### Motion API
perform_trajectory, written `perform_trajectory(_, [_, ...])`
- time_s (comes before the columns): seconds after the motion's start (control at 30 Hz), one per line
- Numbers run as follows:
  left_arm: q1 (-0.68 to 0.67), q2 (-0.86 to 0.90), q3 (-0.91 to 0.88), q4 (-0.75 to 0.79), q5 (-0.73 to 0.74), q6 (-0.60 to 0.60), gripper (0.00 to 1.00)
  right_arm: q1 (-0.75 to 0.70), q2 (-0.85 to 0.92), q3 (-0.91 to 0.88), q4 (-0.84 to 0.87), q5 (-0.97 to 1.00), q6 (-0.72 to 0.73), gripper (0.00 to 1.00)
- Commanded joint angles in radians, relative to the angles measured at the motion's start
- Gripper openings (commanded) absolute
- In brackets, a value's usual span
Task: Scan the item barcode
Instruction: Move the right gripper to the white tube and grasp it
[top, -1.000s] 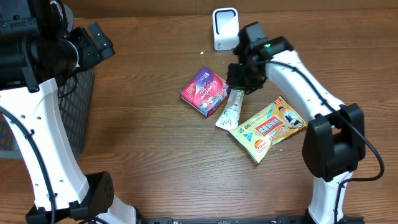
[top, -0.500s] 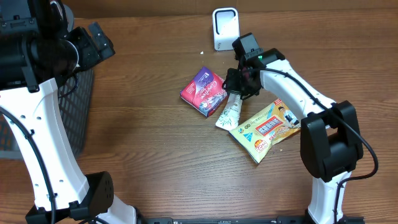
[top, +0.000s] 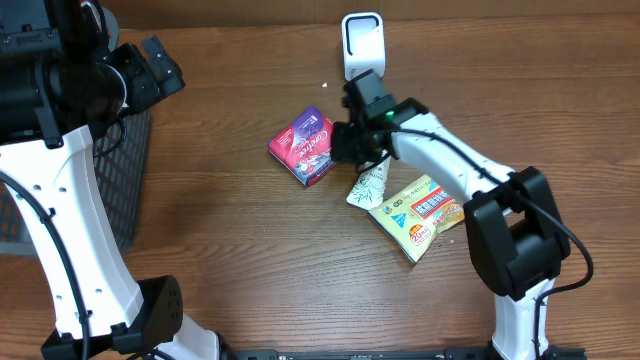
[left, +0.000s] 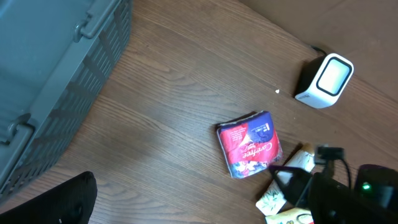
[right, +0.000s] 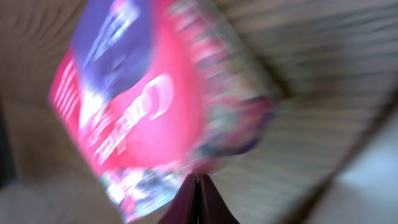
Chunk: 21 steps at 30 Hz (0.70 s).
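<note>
Right end effector (top: 347, 143) has shifted left, fully closed, tips against the red packet (top: 302, 149), now pushed leftward ahead of it on the tabletop (top: 240, 230). Left end effector (top: 160, 62) stands wide, far off.

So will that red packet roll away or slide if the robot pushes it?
Probably slide: the red packet lies flat on the smooth wooden table, with no round side. Its wrapper looks glossy, so maybe slippery to pinch. It looks puffy, so likely soft and light.
</note>
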Motion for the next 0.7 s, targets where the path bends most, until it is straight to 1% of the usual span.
perform_trajectory(0.0, [-0.001,0.000,-0.003,0.002,-0.005,-0.003,1.00,0.021,0.003,0.039,-0.021,-0.039,-0.034,0.04])
perform_trajectory(0.1, [-0.001,0.000,-0.003,0.002,-0.005,-0.003,1.00,0.008,-0.001,0.129,-0.122,-0.008,-0.078,0.04])
perform_trajectory(0.3, [-0.001,0.000,-0.003,0.002,-0.005,-0.003,1.00,-0.083,-0.002,0.357,-0.403,0.206,-0.084,0.04])
perform_trajectory(0.47, [-0.001,0.000,-0.003,0.002,-0.005,-0.003,1.00,-0.144,0.003,0.354,-0.437,0.217,-0.084,0.04])
perform_trajectory(0.57, [-0.001,0.000,-0.003,0.002,-0.005,-0.003,1.00,-0.159,0.003,0.306,-0.435,0.268,-0.075,0.04])
perform_trajectory(0.67, [-0.001,0.000,-0.003,0.002,-0.005,-0.003,1.00,-0.165,0.003,0.248,-0.390,0.268,-0.069,0.04])
